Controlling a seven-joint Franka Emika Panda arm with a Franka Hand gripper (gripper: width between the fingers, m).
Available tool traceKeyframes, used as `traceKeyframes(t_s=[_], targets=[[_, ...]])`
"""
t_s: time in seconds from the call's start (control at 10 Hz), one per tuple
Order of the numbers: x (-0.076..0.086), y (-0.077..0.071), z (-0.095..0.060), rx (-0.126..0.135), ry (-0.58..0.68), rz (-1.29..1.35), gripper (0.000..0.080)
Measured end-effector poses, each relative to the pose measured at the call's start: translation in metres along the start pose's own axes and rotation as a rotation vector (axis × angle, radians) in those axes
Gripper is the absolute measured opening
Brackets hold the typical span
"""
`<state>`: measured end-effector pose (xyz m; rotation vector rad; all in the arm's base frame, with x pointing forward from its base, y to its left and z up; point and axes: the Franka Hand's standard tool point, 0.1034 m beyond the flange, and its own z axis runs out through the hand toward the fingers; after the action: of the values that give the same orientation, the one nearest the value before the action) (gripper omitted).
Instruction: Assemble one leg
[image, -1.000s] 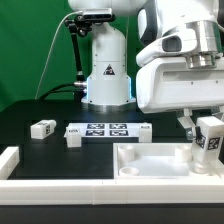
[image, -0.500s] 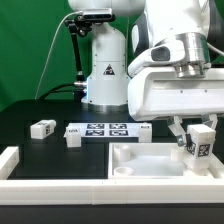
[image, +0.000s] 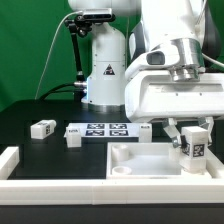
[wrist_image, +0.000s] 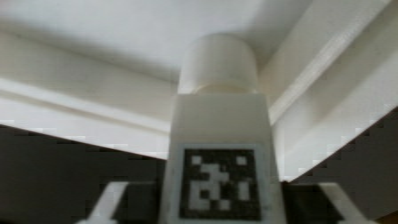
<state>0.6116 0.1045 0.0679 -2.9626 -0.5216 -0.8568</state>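
Table: a black, matte table (image: 40, 150) carries everything, with bare patches at the exterior view's left.
Room: a green backdrop (image: 25, 50) stands behind, and the white robot base (image: 105, 70) stands at the far centre, with a black cable (image: 55, 55) looping to its left.
Marker board: the marker board (image: 105, 130) lies flat near the middle of the table, in front of the base.
Tray: a large white tray (image: 140, 172) with raised walls sits near, at the exterior view's right.
Near edge: a white bar (image: 60, 187) runs along the near side, with a short flat bar running back at its left end.
Leg: the leg (image: 193, 147) stands upright, its tag (image: 196, 152) facing the camera, over the right part of the tray.
Pincer: the pincer (image: 192, 133) is clenched on the leg's upper part. In the wrist view pale fingers (wrist_image: 114, 200) flank the leg on both sides.
Loose blocks: one small block (image: 42, 127) lies far left, a second block (image: 72, 138) just beside the marker board's left end, and a third block (image: 143, 128) at its right end.
Hidden: the arm's bulk covers the far right of the table. Whether the leg's lower end touches the tray floor cannot be told. The wrist view is blurred, and the tray's right side is cut off by the frame.
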Motion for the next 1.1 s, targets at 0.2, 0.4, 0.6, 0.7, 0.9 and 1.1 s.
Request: traceKeyframes(t_s=[0.2,0.4,0.6,0.7,0.9,1.1], targets=[[0.0,0.0,0.0,0.0,0.0,0.0,0.0588],[0.0,0.0,0.0,0.0,0.0,0.0,0.0637],[0.0,0.0,0.0,0.0,0.0,0.0,0.0648],[0.0,0.0,0.0,0.0,0.0,0.0,0.0648],[0.004,0.0,-0.003,0.006,-0.016,-0.001,0.0649],[0.015,-0.001,-0.012,0.012,-0.03,-0.005,0.0649]])
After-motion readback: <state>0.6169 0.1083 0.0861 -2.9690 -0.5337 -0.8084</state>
